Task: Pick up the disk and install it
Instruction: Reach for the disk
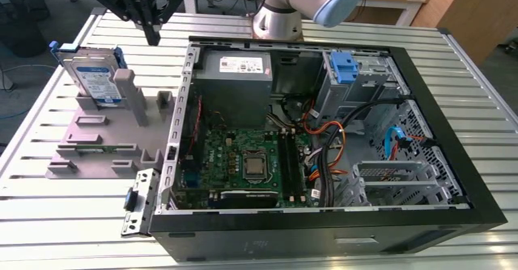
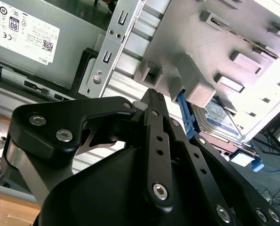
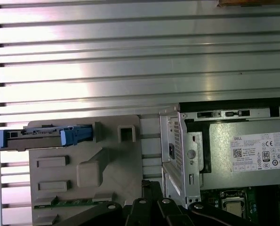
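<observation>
1. The disk (image 1: 96,79) is stood on edge in a grey holder (image 1: 105,136), which is set on the worktop (image 1: 48,221) along its edge at the exterior view's left. The disk is framed by blue rails (image 1: 118,56), and it sits at the holder's far end.
2. The gripper (image 1: 152,39) is hung above the worktop near its far edge, between the holder and the case (image 1: 324,233). It is held higher than the disk and apart from it. Its fingers are drawn together and nothing is gripped.
3. In the first wrist view the disk (image 3: 31,134) is seen edge-on at one end of the holder (image 3: 83,188), well apart from the gripper (image 3: 149,184). In the second wrist view the disk (image 2: 222,120) is seen past the gripper (image 2: 154,96), partly hidden by the holder (image 2: 215,42).
4. The open case is laid across the middle of the worktop and towards its edge at the exterior view's right. The power supply (image 1: 235,70) is mounted in the case's far corner nearest the gripper, with the board (image 1: 242,161) in front of it.
5. A blue latch (image 1: 344,70) is fitted at the case's far side, towards the exterior view's right.
</observation>
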You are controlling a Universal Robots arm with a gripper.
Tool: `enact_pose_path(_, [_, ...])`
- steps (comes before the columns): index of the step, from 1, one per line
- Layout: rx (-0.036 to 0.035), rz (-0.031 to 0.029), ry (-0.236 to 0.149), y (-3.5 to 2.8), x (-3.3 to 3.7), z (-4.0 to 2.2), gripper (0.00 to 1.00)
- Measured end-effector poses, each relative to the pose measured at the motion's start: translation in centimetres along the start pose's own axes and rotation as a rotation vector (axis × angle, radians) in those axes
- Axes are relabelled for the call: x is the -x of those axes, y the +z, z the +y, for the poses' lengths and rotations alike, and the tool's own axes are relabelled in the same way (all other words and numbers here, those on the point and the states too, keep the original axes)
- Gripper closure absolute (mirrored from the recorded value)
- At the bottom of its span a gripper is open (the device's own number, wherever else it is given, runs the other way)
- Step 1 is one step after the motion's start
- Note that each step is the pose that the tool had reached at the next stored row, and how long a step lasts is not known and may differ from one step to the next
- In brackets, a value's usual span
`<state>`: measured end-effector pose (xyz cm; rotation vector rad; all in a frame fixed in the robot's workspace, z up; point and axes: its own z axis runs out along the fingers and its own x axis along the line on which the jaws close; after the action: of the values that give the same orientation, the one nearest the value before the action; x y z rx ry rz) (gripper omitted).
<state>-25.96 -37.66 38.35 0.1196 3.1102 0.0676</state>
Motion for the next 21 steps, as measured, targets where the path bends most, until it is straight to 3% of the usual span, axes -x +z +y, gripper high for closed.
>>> enact_pose_path(5, [0.0,-0.0001,0.0,0.0,-0.03,0.0,0.89])
enact_pose_path(10, [0.0,-0.0001,0.0,0.07,-0.73,0.06,0.89])
enact_pose_path(21, [0.0,-0.0001,0.001,0.46,-3.74,0.83,0.89])
